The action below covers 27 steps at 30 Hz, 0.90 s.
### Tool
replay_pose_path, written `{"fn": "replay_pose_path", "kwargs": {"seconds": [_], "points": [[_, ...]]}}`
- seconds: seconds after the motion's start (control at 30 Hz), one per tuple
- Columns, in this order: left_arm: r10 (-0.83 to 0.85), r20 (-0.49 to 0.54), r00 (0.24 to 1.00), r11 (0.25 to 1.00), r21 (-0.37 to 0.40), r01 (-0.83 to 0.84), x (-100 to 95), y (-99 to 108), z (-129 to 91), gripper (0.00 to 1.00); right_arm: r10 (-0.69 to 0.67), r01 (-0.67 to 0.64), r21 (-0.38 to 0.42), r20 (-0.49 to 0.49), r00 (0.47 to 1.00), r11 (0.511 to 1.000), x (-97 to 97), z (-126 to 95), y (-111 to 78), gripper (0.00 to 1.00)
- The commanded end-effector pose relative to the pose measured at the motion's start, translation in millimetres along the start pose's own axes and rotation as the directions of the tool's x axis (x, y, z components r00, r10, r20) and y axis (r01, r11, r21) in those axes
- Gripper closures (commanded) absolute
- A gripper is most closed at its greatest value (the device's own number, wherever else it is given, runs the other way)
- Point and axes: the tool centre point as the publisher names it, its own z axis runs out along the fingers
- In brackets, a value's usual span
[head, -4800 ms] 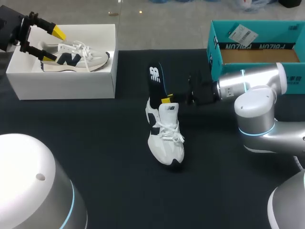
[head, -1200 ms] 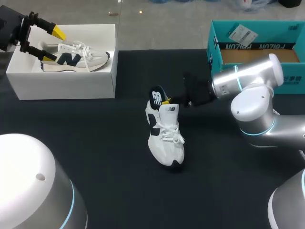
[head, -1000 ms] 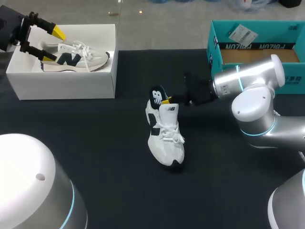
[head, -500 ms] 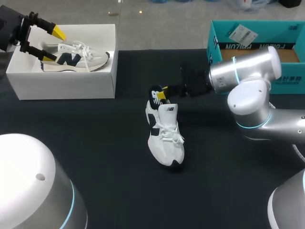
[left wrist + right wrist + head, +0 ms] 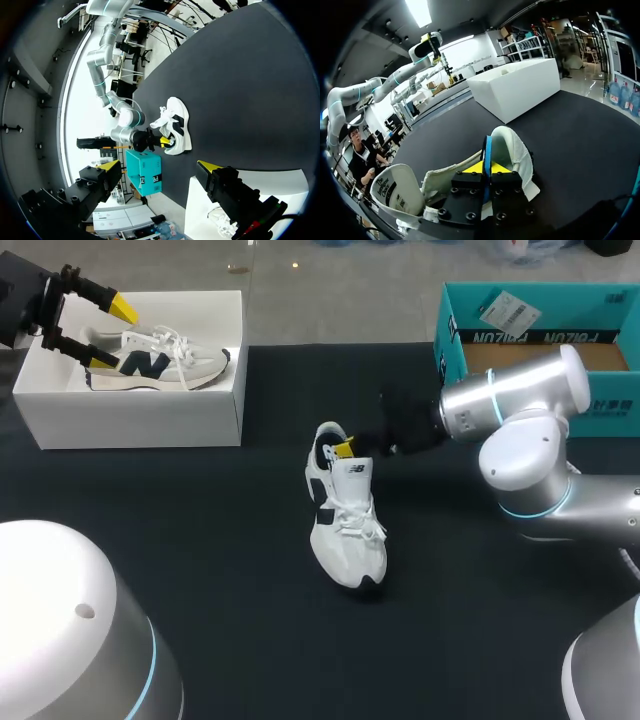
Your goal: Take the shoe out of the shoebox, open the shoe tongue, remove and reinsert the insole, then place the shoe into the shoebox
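The white shoe [image 5: 345, 515] lies in the middle of the black counter [image 5: 200, 540], toe pointing to the bottom of the frame. The right fingers [image 5: 345, 449] are pinched shut on the thin insole [image 5: 487, 147], down in the heel end of the shoe. The insole looks soft and bendy, so its back edge seems best to hold. The shoe looks light, with a firm heel to grab. The left fingers [image 5: 120, 310] hang wide open, holding nothing, over the white box [image 5: 130, 415] at the upper left.
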Motion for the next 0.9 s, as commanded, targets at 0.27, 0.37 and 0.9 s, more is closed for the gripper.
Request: {"fn": "replay_pose_path", "kwargs": {"seconds": [0.27,0.37,0.9], "points": [[0.0,-0.003,1.0,1.0,0.0,0.0,-0.2,-1,0,0.0,0.015,-0.015,0.029,-0.01,1.0,0.999,8.5,-2,-13.2,1.0],[0.0,-0.003,1.0,1.0,0.0,0.0,-0.2,-1,0,0.0,0.004,-0.004,0.009,0.002,1.0,1.0,9.5,-5,-4.6,0.65],[0.0,-0.003,1.0,1.0,0.0,0.0,-0.2,-1,0,0.0,-0.042,0.042,-0.001,0.022,0.999,0.999,5.1,-1,15.8,1.0]]}}
